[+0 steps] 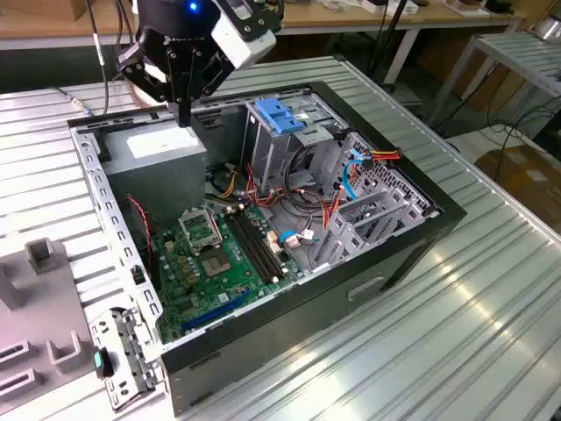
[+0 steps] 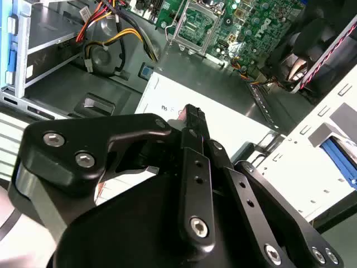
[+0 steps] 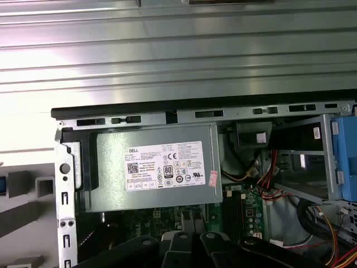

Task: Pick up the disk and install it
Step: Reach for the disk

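Ribbed metal table (image 1: pixel 473 333) supports an open computer case (image 1: pixel 289 324). Arm (image 1: pixel 188 31) points straight down, its gripper (image 1: pixel 183 118) just above the grey power supply (image 1: pixel 158 145), fingers closed together, empty.

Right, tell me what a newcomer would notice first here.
The open computer case lies on the ribbed metal table, its green motherboard bare in the exterior view. Above it, the black tool hangs over the grey power-supply box, and a blue bracket tops the drive cage beside it.
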Available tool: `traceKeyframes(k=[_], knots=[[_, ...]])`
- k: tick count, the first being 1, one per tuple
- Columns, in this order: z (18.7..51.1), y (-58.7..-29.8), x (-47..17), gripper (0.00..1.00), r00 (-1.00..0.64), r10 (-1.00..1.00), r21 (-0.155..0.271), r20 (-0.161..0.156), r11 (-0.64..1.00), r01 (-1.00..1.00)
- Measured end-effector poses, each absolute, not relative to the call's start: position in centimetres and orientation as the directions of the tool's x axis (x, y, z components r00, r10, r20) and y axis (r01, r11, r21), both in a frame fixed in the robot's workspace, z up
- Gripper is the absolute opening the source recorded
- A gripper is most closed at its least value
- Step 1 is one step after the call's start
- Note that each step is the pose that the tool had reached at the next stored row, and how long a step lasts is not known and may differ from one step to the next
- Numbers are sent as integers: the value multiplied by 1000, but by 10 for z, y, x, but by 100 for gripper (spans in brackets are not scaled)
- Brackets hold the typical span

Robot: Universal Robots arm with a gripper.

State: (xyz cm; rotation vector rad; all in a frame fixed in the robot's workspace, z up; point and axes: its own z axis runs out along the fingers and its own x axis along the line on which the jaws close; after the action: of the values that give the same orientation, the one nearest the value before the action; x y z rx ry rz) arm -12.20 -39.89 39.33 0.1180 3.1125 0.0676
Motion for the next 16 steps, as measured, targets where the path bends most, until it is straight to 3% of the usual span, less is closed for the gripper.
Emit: traceKeyframes(k=[16], knots=[[393,-399,-126,11,-997,76,45,-23,996,75]])
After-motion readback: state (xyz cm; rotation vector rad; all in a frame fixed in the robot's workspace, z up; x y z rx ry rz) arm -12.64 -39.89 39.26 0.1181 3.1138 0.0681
